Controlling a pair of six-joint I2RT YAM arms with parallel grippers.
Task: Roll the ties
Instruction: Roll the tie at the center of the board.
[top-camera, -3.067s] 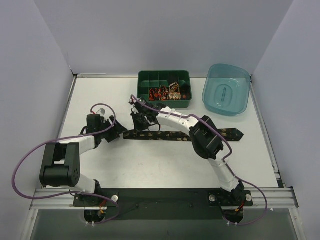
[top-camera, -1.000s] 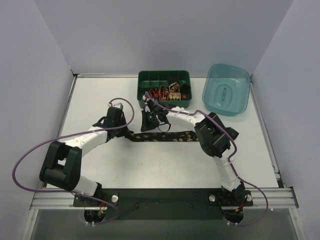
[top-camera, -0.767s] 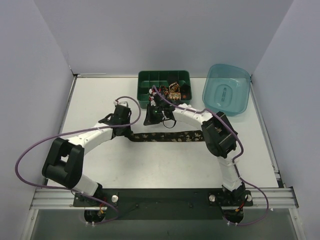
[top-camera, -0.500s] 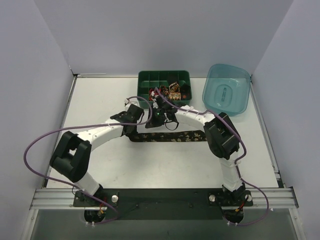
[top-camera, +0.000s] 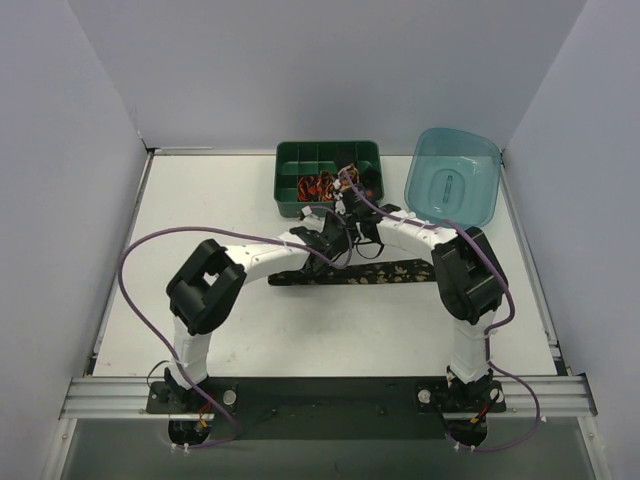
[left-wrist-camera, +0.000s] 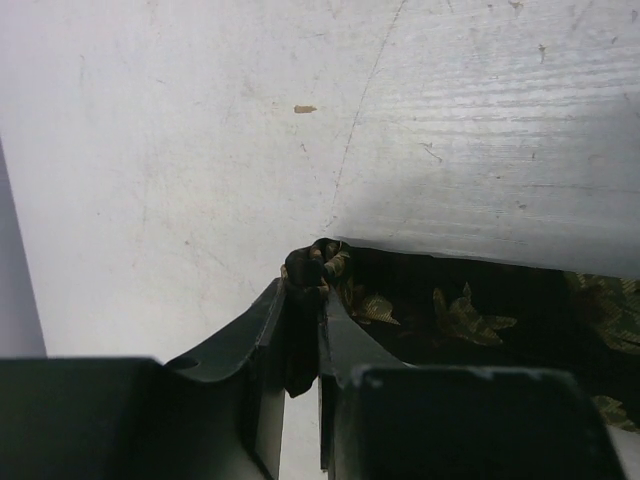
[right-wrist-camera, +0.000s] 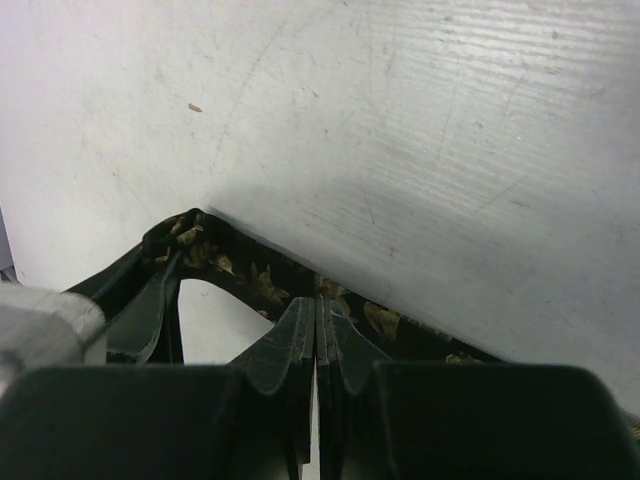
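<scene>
From where I stand, the job looks part done. A cluster of rolled ties already sits in the green tray at twelve o'clock on the table. They fill the near compartments, while most of the back ones look bare. The teal tub at about one o'clock holds no tie that I can see.

One long tie is left. It lies flat across the middle of the table, stretched from nine o'clock toward three, and nearly all of it is unrolled. Both arms arch in over its far edge, just short of the tray.

The left gripper is clamped on the tie. In its wrist view the fingers pinch a small bunched fold of black and gold fabric, and the strip trails off toward four o'clock in that picture.

The right gripper has its fingers pressed tight together, with the tips down at the tie's edge. I cannot tell whether any cloth is caught between them. From its wrist view the left gripper's fingers show at nine o'clock, holding that same fold.

So I judge this roll barely started: only a first tuck at one end. The whole length must still be wound up and the coil carried to the tray.
</scene>
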